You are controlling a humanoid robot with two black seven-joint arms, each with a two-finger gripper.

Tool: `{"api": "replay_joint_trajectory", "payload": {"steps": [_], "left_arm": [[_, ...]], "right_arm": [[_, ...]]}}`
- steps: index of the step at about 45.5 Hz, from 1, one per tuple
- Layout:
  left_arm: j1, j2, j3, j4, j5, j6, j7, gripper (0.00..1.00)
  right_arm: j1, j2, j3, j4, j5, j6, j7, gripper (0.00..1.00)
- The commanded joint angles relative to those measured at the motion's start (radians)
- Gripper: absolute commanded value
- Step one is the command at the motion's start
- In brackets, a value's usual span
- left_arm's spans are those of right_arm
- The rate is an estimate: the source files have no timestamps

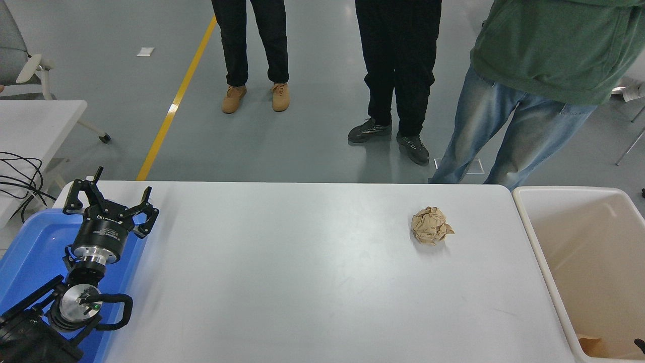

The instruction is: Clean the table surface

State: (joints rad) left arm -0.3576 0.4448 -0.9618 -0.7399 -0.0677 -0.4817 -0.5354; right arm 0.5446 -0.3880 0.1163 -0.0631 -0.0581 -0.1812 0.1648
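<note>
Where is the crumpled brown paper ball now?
In the head view, the paper ball lies on the table surface, at its far right, near the beige bin.

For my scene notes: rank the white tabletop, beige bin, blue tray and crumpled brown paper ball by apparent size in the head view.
1. white tabletop
2. beige bin, cut off by the frame
3. blue tray, partly hidden and cut off; close to the bin, unsure
4. crumpled brown paper ball

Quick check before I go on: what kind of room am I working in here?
Probably a lab or workshop hall, not a home: a grey painted floor with a yellow line, plain white tables, and people standing at the far side watching.
</note>
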Motion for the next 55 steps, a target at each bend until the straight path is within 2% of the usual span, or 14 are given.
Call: {"api": "replay_joint_trajectory", "payload": {"steps": [1, 14, 19, 30, 38, 47, 55], "left_arm": [[0.000, 0.000, 0.000, 0.001, 0.000, 0.000, 0.000, 0.99], [0.000, 0.000, 0.000, 0.001, 0.000, 0.000, 0.000, 0.99], [0.000, 0.000, 0.000, 0.001, 0.000, 0.000, 0.000, 0.99], [0.000, 0.000, 0.000, 0.001, 0.000, 0.000, 0.000, 0.99], [0.000, 0.000, 0.000, 0.001, 0.000, 0.000, 0.000, 0.99], [0.000, 0.000, 0.000, 0.001, 0.000, 0.000, -0.002, 0.99], [0.000, 0.000, 0.000, -0.001, 0.000, 0.000, 0.000, 0.99]], "right_arm": [[0.054, -0.057, 0.055, -0.001, 0.003, 0.078, 0.004, 0.98], [0.097, -0.097, 0.338, 0.026, 0.070, 0.212, 0.033, 0.98], [0.094, -0.111, 0.456, 0.129, 0.070, 0.215, 0.053, 0.99], [0.087, -0.130, 0.517, 0.370, 0.064, 0.232, 0.059, 0.99], [0.071, -0.118, 0.738, 0.563, 0.066, 0.244, 0.058, 0.99], [0.028, -0.049, 0.917, 0.646, 0.053, 0.252, 0.059, 0.99], [-0.040, -0.029, 0.977, 0.671, 0.052, 0.411, 0.081, 0.99]]}}
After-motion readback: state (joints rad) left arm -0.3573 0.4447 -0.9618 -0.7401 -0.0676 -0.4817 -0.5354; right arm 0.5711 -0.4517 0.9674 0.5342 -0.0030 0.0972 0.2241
